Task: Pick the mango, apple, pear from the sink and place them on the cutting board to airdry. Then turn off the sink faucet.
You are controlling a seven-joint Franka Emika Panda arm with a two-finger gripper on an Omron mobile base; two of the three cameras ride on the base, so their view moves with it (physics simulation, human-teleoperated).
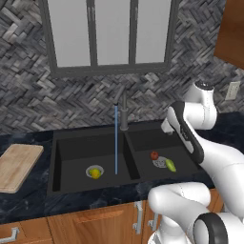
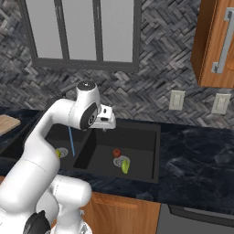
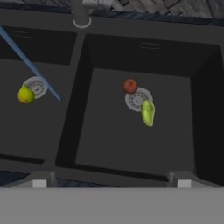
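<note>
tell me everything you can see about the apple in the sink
The apple is a small, round, red fruit with a smooth, slightly shaded skin. It sits on the floor of the right basin of the black sink, at the edge of the round silver drain. The green elongated fruit lies close by, on the drain's other side, apart from it. Nothing grips it.
</note>
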